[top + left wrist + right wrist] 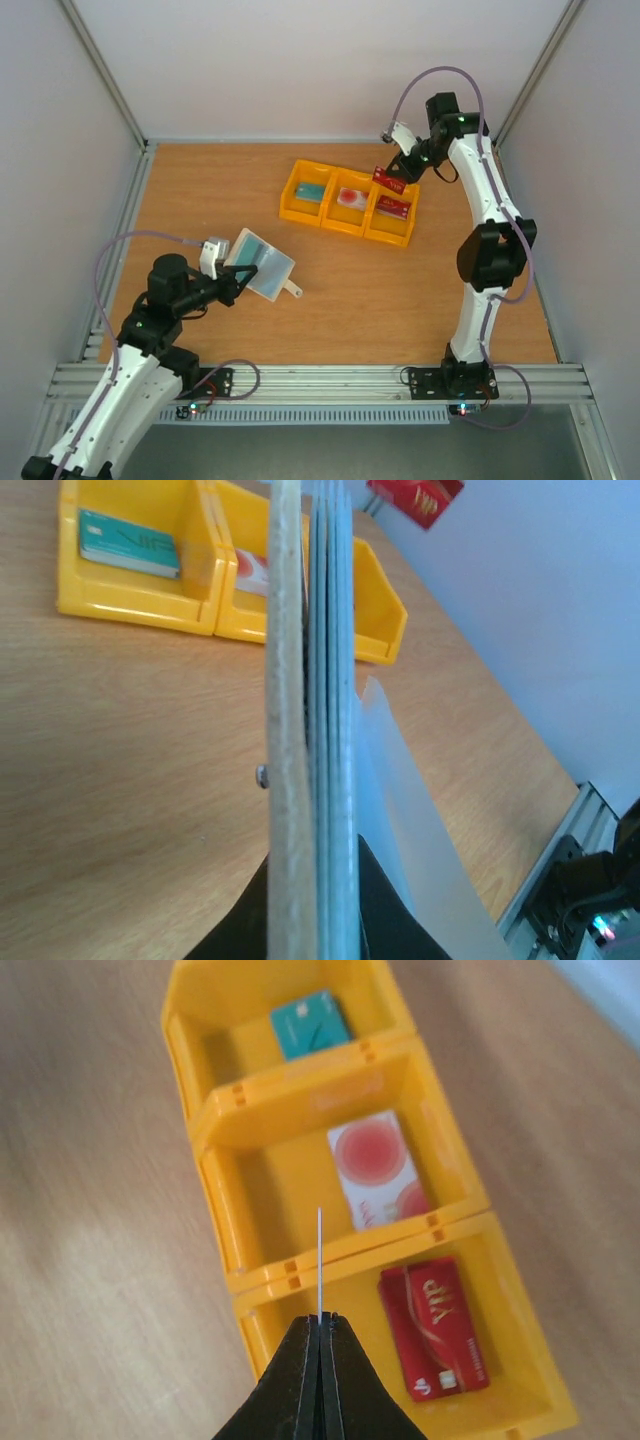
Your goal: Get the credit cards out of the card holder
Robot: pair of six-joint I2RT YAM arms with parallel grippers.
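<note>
a wooden table point(330, 300) is seen with the left arm point(140, 350) and the right arm point(490, 250) bolted at its near edge. a yellow tray point(288, 205) with three compartments is set toward the far middle of the table.

the card holder point(258, 262) is held well apart from the tray, over the left front part of the table. it is clamped between the narrowly set fingers of the left gripper point(236, 283). its cream-beige side and grey-blue leaves are shown edge-on in the left wrist view, and a translucent flap is splayed to one side. a small strap tab point(292, 291) is seen at its lower corner.

the right gripper point(320, 1318) is pinched tight on a dark red card point(385, 177), seen only as a thin line in its own wrist view. this card is held above the tray, over the divider between the middle and right compartments.

cards are laid flat in all three compartments of the tray. a teal card point(310, 1022) is in the left one, a pinkish red-and-white card point(378, 1168) is in the middle one, and two overlapping dark red cards are in the right one.
</note>
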